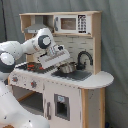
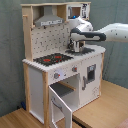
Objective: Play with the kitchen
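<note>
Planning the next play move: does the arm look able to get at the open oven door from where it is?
Probably yes. The oven door hangs open below the stovetop with nothing in front, while the end effector is up over the sink side.

White arm (image 1: pixel 22 50) over kitchen (image 1: pixel 75 85) sink (image 1: pixel 75 75)
</note>
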Controlling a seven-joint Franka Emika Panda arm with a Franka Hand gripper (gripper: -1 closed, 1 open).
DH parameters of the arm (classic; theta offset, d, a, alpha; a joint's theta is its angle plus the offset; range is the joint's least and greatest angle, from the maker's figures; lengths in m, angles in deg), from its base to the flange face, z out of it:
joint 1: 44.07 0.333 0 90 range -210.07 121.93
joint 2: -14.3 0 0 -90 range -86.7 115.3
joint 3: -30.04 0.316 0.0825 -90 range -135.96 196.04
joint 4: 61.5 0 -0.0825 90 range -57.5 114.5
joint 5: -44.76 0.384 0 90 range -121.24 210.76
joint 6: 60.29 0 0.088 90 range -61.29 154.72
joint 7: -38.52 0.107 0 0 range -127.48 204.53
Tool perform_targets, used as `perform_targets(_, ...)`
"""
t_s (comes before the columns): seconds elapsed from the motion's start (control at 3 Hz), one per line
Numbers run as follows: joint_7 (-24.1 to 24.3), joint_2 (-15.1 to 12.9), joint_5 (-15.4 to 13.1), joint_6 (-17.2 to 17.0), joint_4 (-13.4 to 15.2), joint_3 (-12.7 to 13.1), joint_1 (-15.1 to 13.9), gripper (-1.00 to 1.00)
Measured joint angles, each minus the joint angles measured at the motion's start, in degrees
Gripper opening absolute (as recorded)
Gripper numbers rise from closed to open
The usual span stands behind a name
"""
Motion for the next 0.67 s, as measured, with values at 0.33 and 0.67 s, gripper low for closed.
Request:
perform_targets(0.33, -0.1, 0.0, 0.0, -4.4, -3.4, -1.6, 0.5, -1.0)
perform_targets(0.67, 1.3, -0.2, 1.1, -6.4, -6.7, -1.4, 4.8, -1.0)
